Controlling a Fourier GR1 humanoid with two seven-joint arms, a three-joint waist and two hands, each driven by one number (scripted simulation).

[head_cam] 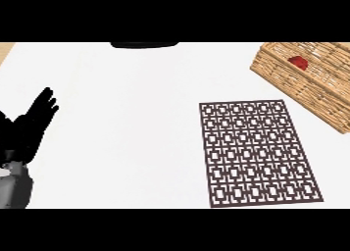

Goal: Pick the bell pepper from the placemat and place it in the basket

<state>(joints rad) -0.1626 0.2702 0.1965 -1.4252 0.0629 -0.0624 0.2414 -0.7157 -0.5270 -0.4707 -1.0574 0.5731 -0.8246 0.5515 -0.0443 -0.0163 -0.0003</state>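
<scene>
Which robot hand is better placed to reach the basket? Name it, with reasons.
Right, probably. The basket, bell pepper inside, sits far right, beyond the placemat; the left robot hand rests open far left. The right robot hand is out of view.

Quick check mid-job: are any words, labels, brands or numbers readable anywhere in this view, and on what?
None readable. The dark brown lattice-pattern placemat carries only a cut-out pattern; the woven wicker basket, the red bell pepper in it and the white counter are unmarked.
</scene>
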